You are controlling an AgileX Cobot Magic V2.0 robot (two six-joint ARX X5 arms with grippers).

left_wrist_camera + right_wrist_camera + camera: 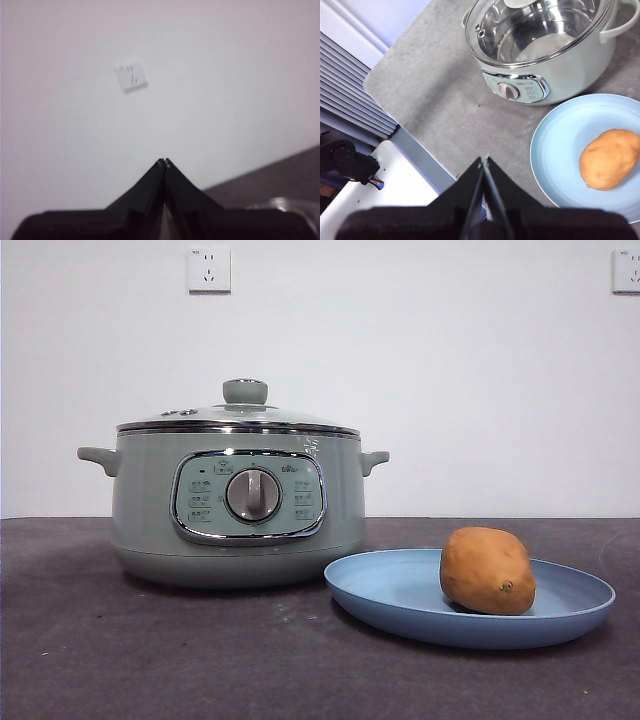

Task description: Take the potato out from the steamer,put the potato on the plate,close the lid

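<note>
The pale green steamer (238,510) stands on the dark table at the left of the front view, with its glass lid (240,418) seated on its rim. It also shows in the right wrist view (545,55), lid on. The golden-brown potato (487,570) lies on the blue plate (400,590) to the right of the steamer; both show in the right wrist view too, the potato (609,158) on the plate (560,150). My left gripper (164,162) is shut and empty, raised and facing the wall. My right gripper (484,160) is shut and empty, high above the table's front edge.
The grey table top (440,100) ends at a rounded front corner, with a white surface (385,190) and slatted panel (350,100) beyond it. Wall sockets (208,270) sit on the white wall behind. Neither arm shows in the front view.
</note>
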